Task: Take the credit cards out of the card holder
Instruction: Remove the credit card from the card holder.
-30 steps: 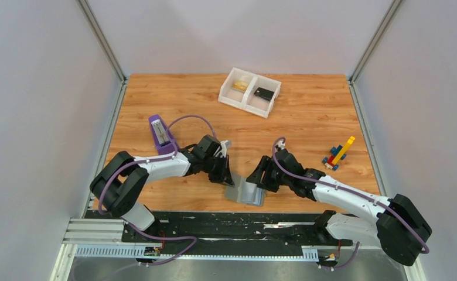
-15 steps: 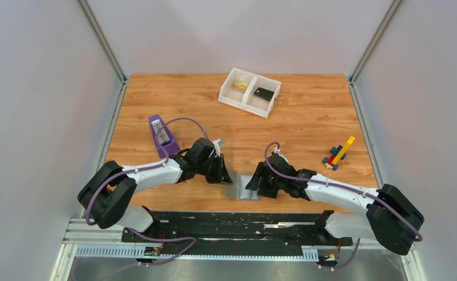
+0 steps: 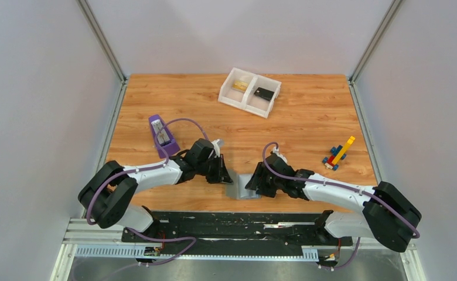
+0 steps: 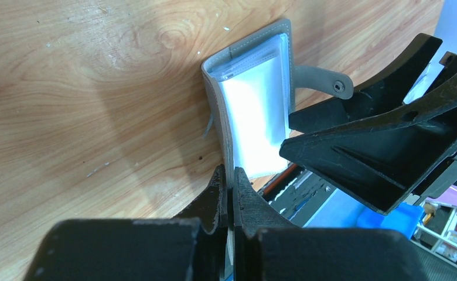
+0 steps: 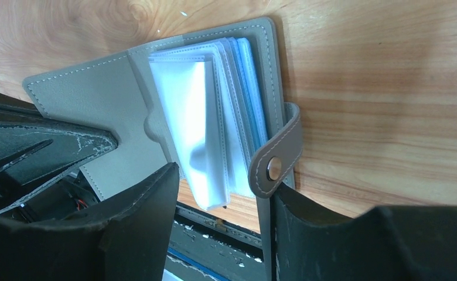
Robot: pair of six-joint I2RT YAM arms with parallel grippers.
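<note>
Grey and folded open, the card holder (image 3: pixel 245 188) lies at the near edge of the wooden table (image 3: pixel 308 123), between the two claws. Both arms reach low and inward from their bases, forearms almost flat over the wood, wrists turned toward each other. The left gripper (image 4: pixel 229 175) is pinched tight on the end of one cover, which its own camera sees edge-on. The right gripper (image 5: pixel 226 181) has its fingers spread apart: one lies over the flat inner face of that cover, the other just beside the snap strap (image 5: pixel 276 158), and the clear sleeves (image 5: pixel 208 129) fan out between them.

Only the overhead view takes in the far side of the table. There the gold-yellow credit cards (image 3: pixel 240 85) sit in the left compartment of a white tray (image 3: pixel 243 105), with a small black piece (image 3: pixel 264 92) in the right one. It also shows a purple object (image 3: pixel 162 133) beside the left arm and a toy of coloured bricks (image 3: pixel 338 155) to the right. Only the wrist views show the stitching, the sleeves and the strap; from above the holder is a plain grey patch.
</note>
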